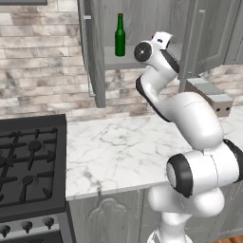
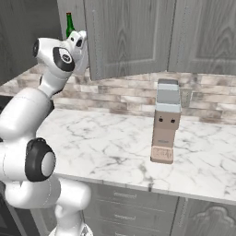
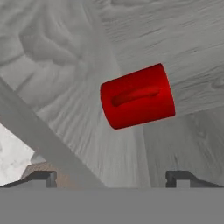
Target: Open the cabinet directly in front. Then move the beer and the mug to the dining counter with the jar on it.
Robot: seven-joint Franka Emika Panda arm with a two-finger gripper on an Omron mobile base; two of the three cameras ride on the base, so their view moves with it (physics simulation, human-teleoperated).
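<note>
The cabinet point(image 1: 96, 57) stands open, both doors swung out. On its shelf the beer point(image 1: 120, 35) stands upright at the left, a dark-green bottle whose top also shows in the right base view point(image 2: 70, 25). The red mug point(image 3: 138, 96) sits on the grey wood shelf inside, its handle turned toward the hand. My gripper point(image 3: 113, 177) is open and points at the mug from a short way off, with nothing between its fingertips point(image 3: 183, 177). The arm reaches up into the cabinet to the right of the bottle. The dining counter and the jar are out of view.
Below the cabinet lies a white marble worktop point(image 1: 118, 147) with a black stove point(image 1: 28, 166) on its left. A tall grey-and-tan block point(image 2: 165, 122) stands on the worktop at the right. The open right door point(image 1: 209, 33) hangs beside the arm.
</note>
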